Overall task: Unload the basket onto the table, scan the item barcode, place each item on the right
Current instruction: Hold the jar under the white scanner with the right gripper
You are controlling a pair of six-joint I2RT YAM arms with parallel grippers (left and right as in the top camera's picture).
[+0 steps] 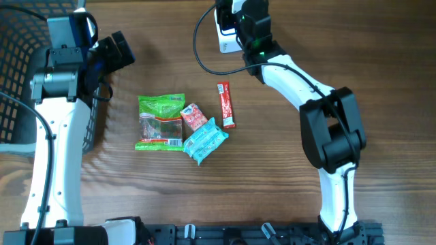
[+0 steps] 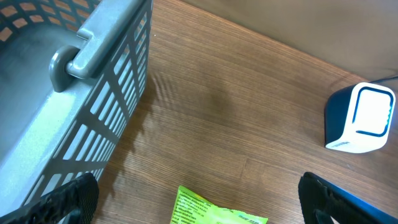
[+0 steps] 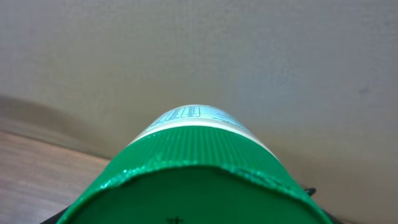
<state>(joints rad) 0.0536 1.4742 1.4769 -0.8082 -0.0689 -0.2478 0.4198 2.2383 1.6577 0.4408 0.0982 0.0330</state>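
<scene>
A grey mesh basket [image 1: 13,68] sits at the far left edge of the wooden worktop [image 1: 272,177], partly cut off by the frame. The left wrist view shows its slatted wall and rim handle up close. The left tool [image 1: 116,51] hovers beside the basket with its fingers wide apart and nothing between them. In its own camera only the two dark fingertips [image 2: 68,199] show, at the bottom corners.

Four packets lie together mid-worktop. A green packet [image 1: 161,121] is on the left, touching a small red packet [image 1: 193,116], and a light-blue packet [image 1: 204,141] lies just below that one. A red bar [image 1: 226,105] lies lengthwise front to back on the right. The left wrist view catches only the green packet's top edge.

Further right, at the far edge, stands the white-and-blue scanner [image 1: 227,41], with a black cable [image 1: 197,47] looping from it. Overhead it is largely covered by the right arm, while the left wrist view shows its lit window plainly.

The right tool [image 1: 238,20] is over the scanner, clamped on the bottle [image 3: 199,168]. Only the right wrist view shows the bottle; from above the arm hides it. Its ribbed green cap faces the camera and fills the lower frame. The long axis runs away from the lens toward a pale wall, with the label end farthest. The label print is too small to read, and the fingers are almost entirely hidden behind the cap.
</scene>
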